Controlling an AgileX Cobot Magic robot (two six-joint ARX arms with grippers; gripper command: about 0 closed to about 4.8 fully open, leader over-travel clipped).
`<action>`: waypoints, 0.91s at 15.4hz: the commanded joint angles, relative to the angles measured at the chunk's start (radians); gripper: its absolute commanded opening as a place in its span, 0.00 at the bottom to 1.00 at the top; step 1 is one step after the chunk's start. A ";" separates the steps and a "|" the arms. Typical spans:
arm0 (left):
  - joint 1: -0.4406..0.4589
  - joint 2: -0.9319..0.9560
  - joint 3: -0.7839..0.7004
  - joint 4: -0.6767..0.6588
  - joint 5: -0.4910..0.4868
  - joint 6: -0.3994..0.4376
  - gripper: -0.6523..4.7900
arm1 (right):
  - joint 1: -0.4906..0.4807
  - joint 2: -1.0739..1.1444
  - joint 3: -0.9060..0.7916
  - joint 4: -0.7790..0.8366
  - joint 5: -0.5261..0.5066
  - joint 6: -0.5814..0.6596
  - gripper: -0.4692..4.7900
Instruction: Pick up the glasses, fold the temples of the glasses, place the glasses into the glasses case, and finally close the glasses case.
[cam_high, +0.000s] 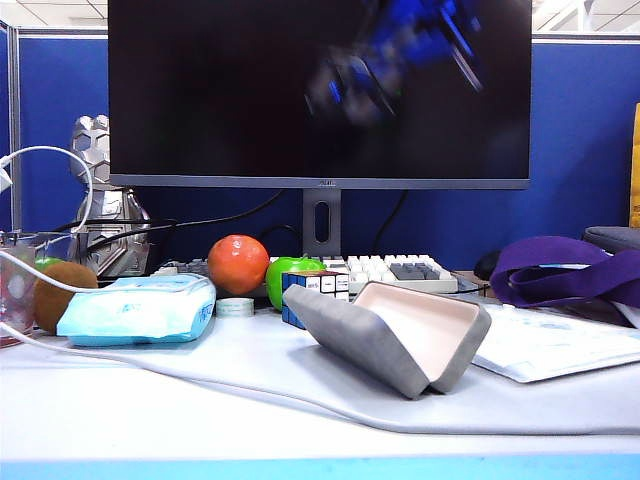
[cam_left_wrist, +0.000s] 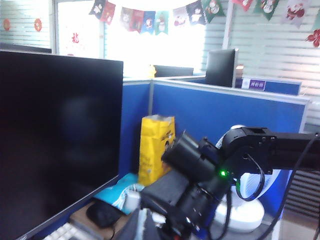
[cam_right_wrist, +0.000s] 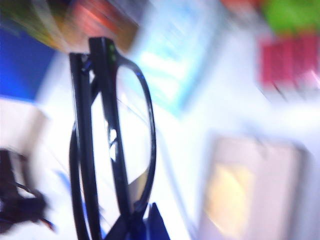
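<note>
The glasses (cam_right_wrist: 117, 150) fill the right wrist view, with their black frame upright and the temples (cam_right_wrist: 82, 150) folded close behind the lenses. My right gripper (cam_right_wrist: 142, 222) is shut on the lower rim, and its blue fingertips (cam_right_wrist: 157, 227) show at the picture's edge. In the exterior view the right arm is a blue blur (cam_high: 400, 55) high in front of the monitor. The glasses case (cam_high: 400, 335) lies open on the table with its beige lining showing, and appears blurred as the case (cam_right_wrist: 250, 185) beyond the glasses. Only a grey smear of my left gripper (cam_left_wrist: 142, 225) shows, its jaws unreadable.
A light-blue tissue pack (cam_high: 140, 310), a red-orange fruit (cam_high: 238, 263), a green apple (cam_high: 290, 272) and a puzzle cube (cam_high: 315, 290) stand behind the case. A keyboard (cam_high: 395, 270) and monitor (cam_high: 320, 90) are at the back. A purple strap (cam_high: 560, 270) lies at the right, and a white cable (cam_high: 200, 375) crosses the table.
</note>
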 joint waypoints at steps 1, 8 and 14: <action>-0.001 0.006 0.002 -0.004 0.000 0.011 0.11 | 0.001 0.033 0.003 -0.050 0.039 -0.058 0.09; -0.001 0.008 0.002 -0.024 0.000 0.014 0.11 | 0.001 0.187 -0.003 -0.134 0.112 -0.113 0.09; -0.001 0.014 0.002 -0.046 -0.001 0.050 0.11 | 0.001 0.223 -0.180 -0.019 0.018 -0.129 0.09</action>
